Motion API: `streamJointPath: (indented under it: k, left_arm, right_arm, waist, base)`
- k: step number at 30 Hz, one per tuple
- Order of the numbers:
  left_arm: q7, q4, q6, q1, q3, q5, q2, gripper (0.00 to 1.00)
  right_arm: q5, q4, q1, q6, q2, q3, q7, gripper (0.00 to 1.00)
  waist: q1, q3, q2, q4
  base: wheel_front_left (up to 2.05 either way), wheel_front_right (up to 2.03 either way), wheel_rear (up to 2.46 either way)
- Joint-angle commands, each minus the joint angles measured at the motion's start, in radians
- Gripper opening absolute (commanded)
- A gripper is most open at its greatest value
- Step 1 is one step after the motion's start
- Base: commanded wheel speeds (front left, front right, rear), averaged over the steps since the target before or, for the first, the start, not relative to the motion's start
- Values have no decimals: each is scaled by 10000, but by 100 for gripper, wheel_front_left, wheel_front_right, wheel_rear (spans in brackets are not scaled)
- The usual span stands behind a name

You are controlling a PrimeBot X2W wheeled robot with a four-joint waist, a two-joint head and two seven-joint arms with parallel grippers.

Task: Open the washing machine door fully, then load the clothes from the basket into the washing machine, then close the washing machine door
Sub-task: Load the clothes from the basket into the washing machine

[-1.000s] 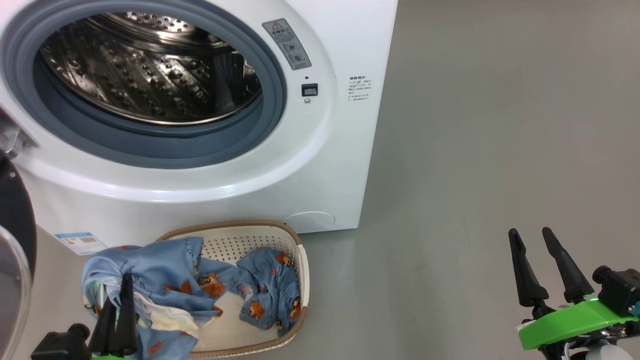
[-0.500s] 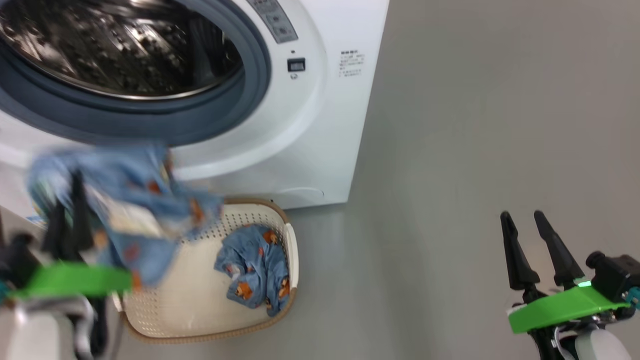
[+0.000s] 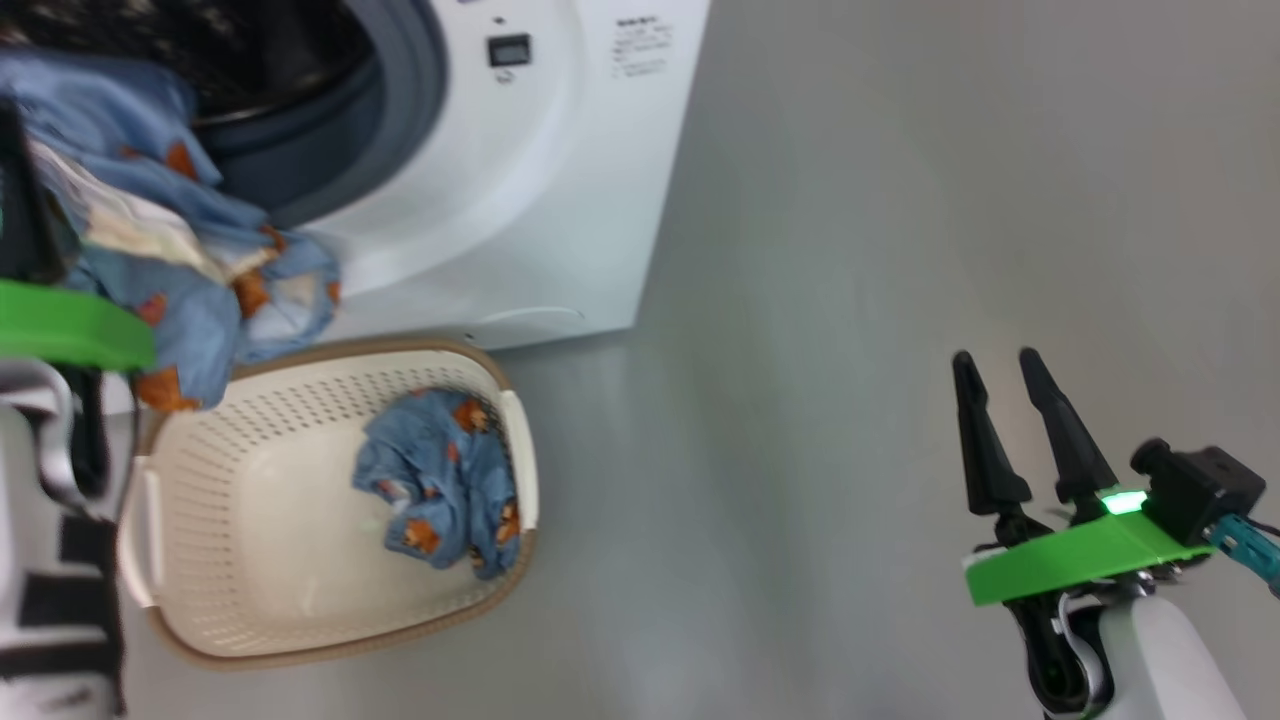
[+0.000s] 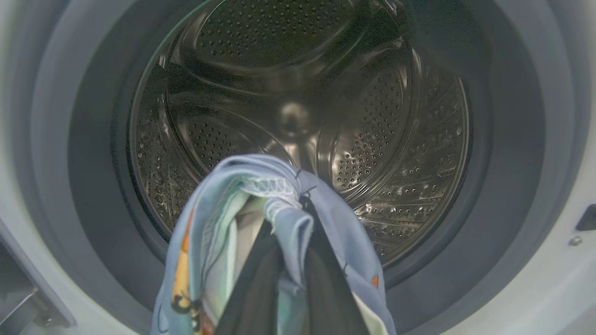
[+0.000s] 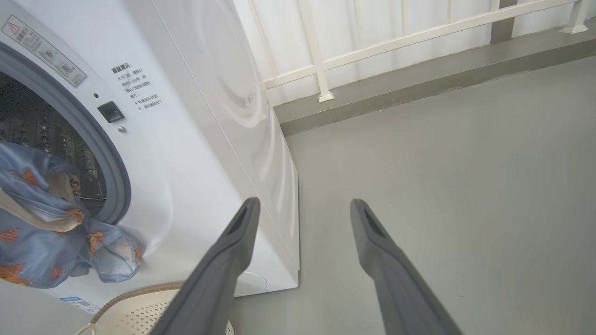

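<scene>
My left gripper [image 4: 291,251] is shut on one of the clothes, a light-blue bear-print garment [image 4: 279,186] with a cream lining. It hangs in front of the washing machine's [image 3: 560,200] open mouth, facing the steel drum [image 4: 298,116]. In the head view the held garment [image 3: 190,290] drapes over the lower gasket, above the basket [image 3: 330,650]. A second bear-print garment [image 3: 440,480] lies crumpled in the basket's right half. My right gripper [image 3: 995,358] stands open over the floor, far to the right, with nothing between its fingers. The washing machine door is out of view.
Grey floor [image 3: 850,300] stretches right of the washer. A white railing and a raised ledge [image 5: 419,79] run behind the machine. The basket stands directly in front of the washer's base. A grey rubber gasket [image 4: 507,139] rings the drum opening.
The head camera has swung, shifting the whole picture. My left gripper has lifted the garment out of the basket up to the drum's mouth. The right gripper stays open.
</scene>
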Motion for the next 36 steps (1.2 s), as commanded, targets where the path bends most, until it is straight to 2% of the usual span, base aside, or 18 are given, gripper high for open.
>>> streamJointPath:
  k: [1,12,18,20,23,31,33,36]
  left_arm:
    - [-59,211,-27,-582,178,37,596,0]
    - [-59,3835,-27,-3074,-611,-126,1714,0]
    - [-59,4684,-27,-4054,-741,29,2132,0]
    - [-59,4539,22,-4434,-760,172,2324,0]
    - [-59,3258,351,-4768,-799,594,2577,0]
    - [-59,451,664,-4763,-315,889,2804,0]
    - [-59,236,647,-4549,-140,878,2836,0]
    - [-59,1067,541,-4147,-1,790,2791,0]
  right_arm:
    - [18,-279,-200,16,42,322,-48,100]
    - [84,-301,-812,16,330,1096,-48,100]
    - [147,-345,-992,16,374,1380,-48,100]
    - [171,-362,-1043,16,383,1440,-48,100]
    - [338,-419,-1115,16,387,1507,-48,100]
    - [606,-536,-1157,16,390,1562,-48,100]
    - [666,-556,-1179,16,391,1595,-48,100]
    - [720,-565,-1164,16,391,1660,-48,100]
  waist:
    - [1,652,0,-616]
    - [1,1571,0,-1663]
    - [1,1862,0,-2034]
    - [1,1975,0,-2145]
    - [1,2139,0,-2264]
    - [1,2393,0,-2370]
    - [1,2422,0,-2376]
    - [1,2381,0,-2343]
  base:
    - [0,0,0]
    - [0,0,0]
    - [0,0,0]
    - [0,0,0]
    - [0,0,0]
    - [0,0,0]
    - [0,0,0]
    - [0,0,0]
